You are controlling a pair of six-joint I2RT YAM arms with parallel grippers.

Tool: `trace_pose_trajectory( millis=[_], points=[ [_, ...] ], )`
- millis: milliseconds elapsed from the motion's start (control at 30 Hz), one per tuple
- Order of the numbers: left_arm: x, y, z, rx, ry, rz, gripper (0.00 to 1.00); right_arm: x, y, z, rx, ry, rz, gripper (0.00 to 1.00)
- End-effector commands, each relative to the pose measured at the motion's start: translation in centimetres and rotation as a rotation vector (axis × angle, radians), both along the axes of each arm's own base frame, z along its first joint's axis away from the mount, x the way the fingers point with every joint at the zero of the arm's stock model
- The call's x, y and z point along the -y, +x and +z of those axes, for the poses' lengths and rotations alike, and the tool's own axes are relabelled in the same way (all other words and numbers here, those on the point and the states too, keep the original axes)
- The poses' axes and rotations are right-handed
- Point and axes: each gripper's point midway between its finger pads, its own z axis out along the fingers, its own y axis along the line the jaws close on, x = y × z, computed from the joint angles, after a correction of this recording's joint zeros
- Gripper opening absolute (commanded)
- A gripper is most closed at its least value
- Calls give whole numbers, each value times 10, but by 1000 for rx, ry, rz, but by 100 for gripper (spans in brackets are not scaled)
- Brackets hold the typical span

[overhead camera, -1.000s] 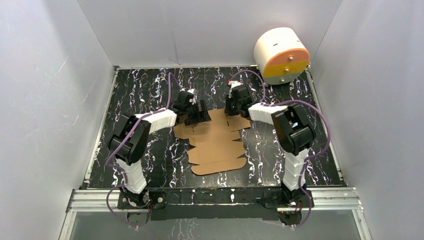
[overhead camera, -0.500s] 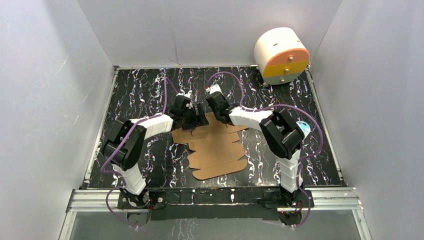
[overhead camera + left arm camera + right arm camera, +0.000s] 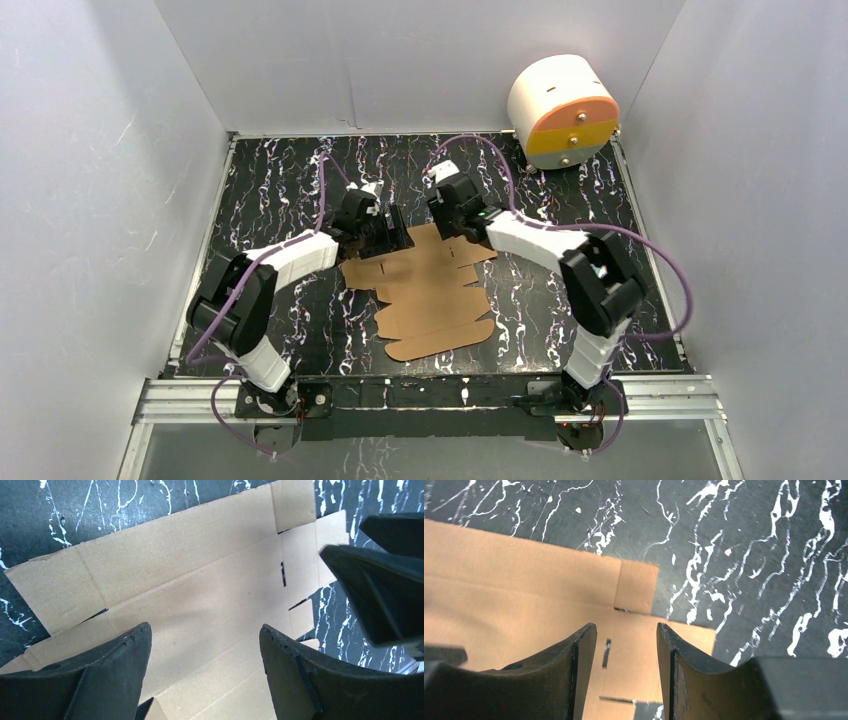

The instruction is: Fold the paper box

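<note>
The paper box is a flat brown die-cut cardboard sheet (image 3: 432, 292) with flaps and slots, lying on the black marbled table. My left gripper (image 3: 396, 236) is open over the sheet's far left part; in the left wrist view (image 3: 204, 626) the cardboard (image 3: 190, 575) lies under the spread fingers with nothing between them. My right gripper (image 3: 452, 224) is open over the sheet's far edge, close beside the left one. In the right wrist view (image 3: 626, 625) its fingers straddle a small slot near the corner flap of the sheet (image 3: 524, 580). Neither gripper holds anything.
A white cylinder with an orange-and-yellow face (image 3: 562, 108) stands at the back right corner. White walls (image 3: 110, 200) enclose the table on three sides. The right gripper's fingers (image 3: 385, 580) show at the right of the left wrist view.
My right gripper swung left from the sheet's far right corner toward the left gripper, then eased back a little. My left gripper shifted slightly away and left. The sheet stays flat, nudged slightly left.
</note>
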Motion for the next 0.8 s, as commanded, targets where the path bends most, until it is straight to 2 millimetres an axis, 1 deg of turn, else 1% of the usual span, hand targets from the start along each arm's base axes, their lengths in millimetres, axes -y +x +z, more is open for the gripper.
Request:
trace_pose_trajectory(
  millis=[0,67,133,167,200,333,400,433,600,767],
  points=[
    [-3,1,31,81,-14,3,77,10,-6,45,30,170,46,58],
    [-1,-2,34,76,-34,-3,77,22,-10,49,5,245,45,59],
    [3,-7,37,66,-62,-15,77,33,-17,49,-32,339,48,60],
    [5,-9,38,64,-74,-24,77,42,-22,45,-58,380,42,61],
    [7,-11,39,60,-83,-30,77,46,-22,51,-54,442,44,62],
    [16,-17,36,47,-95,-55,77,73,-31,42,-119,604,16,62],
    [20,-19,33,38,-98,-66,77,83,-34,38,-142,663,5,62],
    [22,-20,32,35,-99,-71,77,87,-36,34,-161,687,-5,62],
    [25,-20,20,11,-88,-78,77,102,-37,17,-213,770,-37,62],
    [28,-20,11,-7,-83,-86,77,112,-37,3,-275,855,-44,60]
  ],
)
